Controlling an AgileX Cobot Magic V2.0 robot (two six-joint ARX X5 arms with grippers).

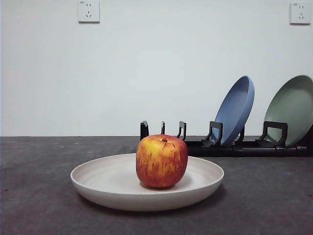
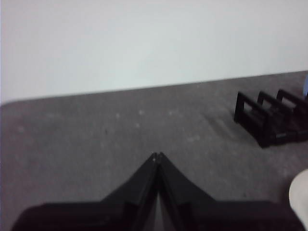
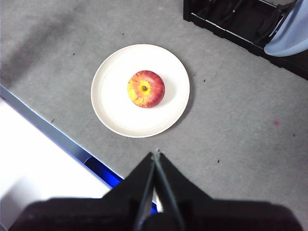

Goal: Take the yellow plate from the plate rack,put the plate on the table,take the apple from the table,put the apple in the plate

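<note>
The cream yellow plate [image 1: 107, 183] lies flat on the dark grey table [image 1: 39, 196]. The red and yellow apple [image 1: 161, 160] stands upright in its middle. From above in the right wrist view the apple [image 3: 146, 89] sits centred in the plate [image 3: 115, 113]. The black plate rack [image 1: 230, 144] stands behind, with its near slots empty. My right gripper [image 3: 156, 154] is shut and empty, high above the table, apart from the plate. My left gripper [image 2: 157, 155] is shut and empty, well above bare table, with the rack's end [image 2: 269, 120] and a sliver of plate rim [image 2: 301, 195] to one side.
A blue plate [image 1: 237, 110] and a pale green plate [image 1: 292, 110] lean in the rack's right slots. A white wall with two sockets stands behind. The table's front edge, with a white and blue strip [image 3: 57, 144], shows in the right wrist view.
</note>
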